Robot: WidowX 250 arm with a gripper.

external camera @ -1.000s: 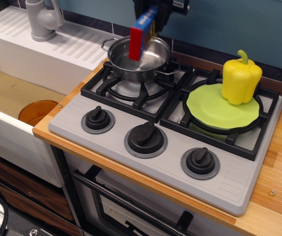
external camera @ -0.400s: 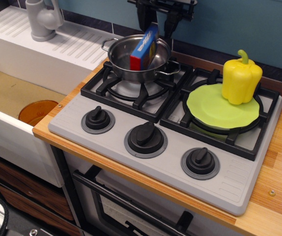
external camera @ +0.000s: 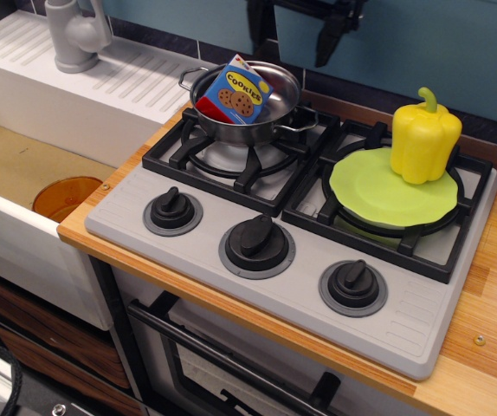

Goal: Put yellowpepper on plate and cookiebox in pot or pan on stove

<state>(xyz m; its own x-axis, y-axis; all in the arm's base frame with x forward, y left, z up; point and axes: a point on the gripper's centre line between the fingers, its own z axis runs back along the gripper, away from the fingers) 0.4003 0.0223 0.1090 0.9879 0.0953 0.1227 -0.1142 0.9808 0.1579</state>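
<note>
Carrying both burners, the stove [external camera: 231, 217] sits on the wooden surface [external camera: 491, 347]. On its right grate lies the plate [external camera: 378, 195], with the pepper [external camera: 423, 139] upright on the far edge. On the left grate, the pot [external camera: 257, 117] holds the cookie box [external camera: 234, 92], leaning on the rim because it is too long to lie flat. Above, the hand [external camera: 296, 35] hangs open and empty, so both placements look done.
</note>
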